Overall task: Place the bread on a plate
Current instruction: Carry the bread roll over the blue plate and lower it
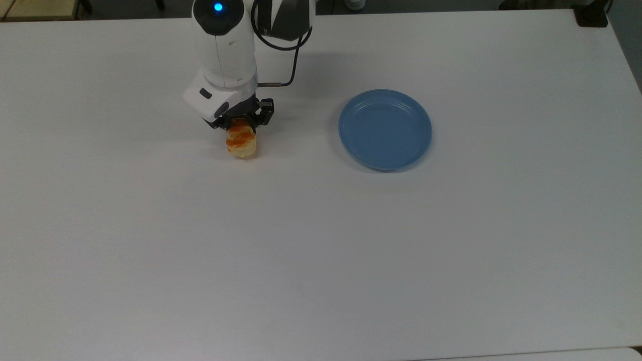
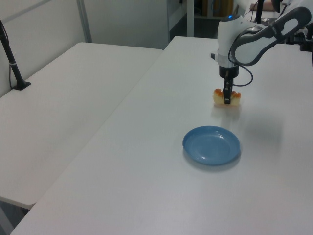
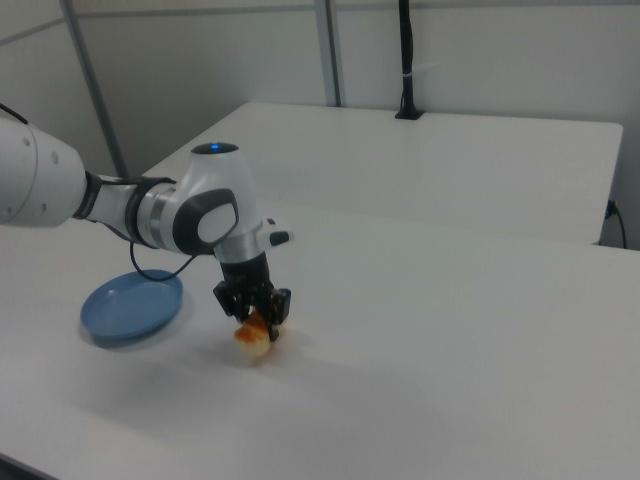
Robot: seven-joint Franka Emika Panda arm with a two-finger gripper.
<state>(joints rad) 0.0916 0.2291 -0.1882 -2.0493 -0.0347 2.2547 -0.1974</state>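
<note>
The bread (image 1: 241, 144), a small pale-tan loaf with orange-brown bumps, hangs just above the white table in the top view's upper left. My gripper (image 1: 239, 127) is shut on it from above and hides its far end. In the left view the bread (image 2: 218, 96) floats over a faint shadow, with one dark finger of the gripper (image 2: 227, 99) across its middle. The right view shows the bread (image 3: 254, 343) tilted under the gripper (image 3: 258, 320). The empty blue plate (image 1: 385, 129) (image 2: 212, 145) (image 3: 132, 305) lies flat on the table, to the top view's right of the bread.
A black cable (image 1: 291, 60) loops from the arm's wrist. A second white table (image 2: 63, 103) adjoins in the left view, with a black clamp post (image 2: 12, 61) on it. The same black post (image 3: 405, 60) stands on the far table in the right view.
</note>
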